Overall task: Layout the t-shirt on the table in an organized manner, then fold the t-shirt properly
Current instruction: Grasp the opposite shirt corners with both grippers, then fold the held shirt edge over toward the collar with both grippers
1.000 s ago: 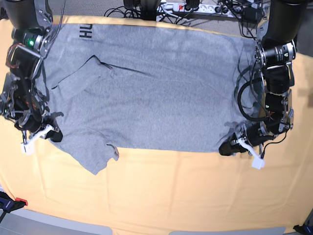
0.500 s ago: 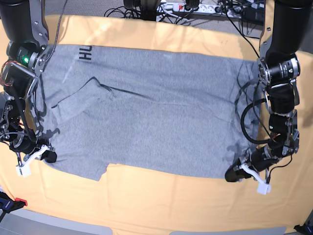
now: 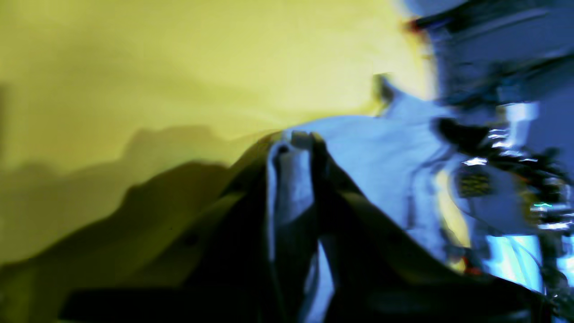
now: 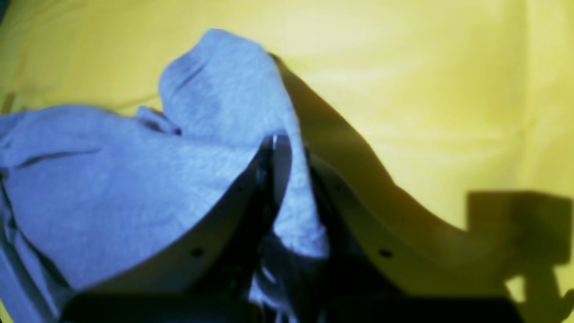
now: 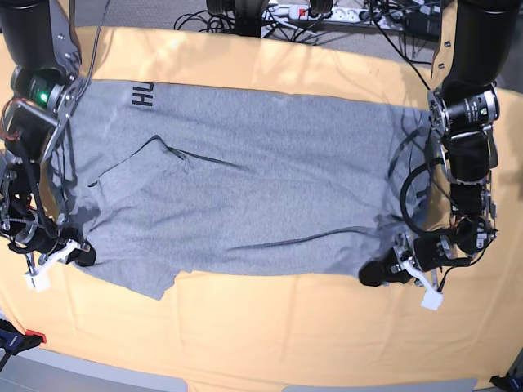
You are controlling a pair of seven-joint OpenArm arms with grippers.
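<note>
Across the whole base view I have the table [image 5: 270, 343], draped in pale yellow-orange cloth with faint creases, and on it the heather-grey t-shirt [image 5: 270, 180] lies spread wide and mostly flat, reaching from one arm to the other. A long crease runs through its middle, a folded ridge sits toward the base view's left, and black block letters [image 5: 142, 96] show at its far corner on that side. My left gripper [image 5: 384, 272], low on the base view's right, is clamped tight on the near corner of the shirt; its wrist camera, though blurred, shows grey fabric pinched between the fingers [image 3: 291, 179] with the yellow cloth beyond. My right gripper [image 5: 72, 255], low on the base view's left, is likewise closed on the shirt's near edge, and its wrist camera shows cloth bunched up around the fingertips [image 4: 280, 154]. Beyond the table's far edge I see a tangle of cables [image 5: 327, 16].
</note>
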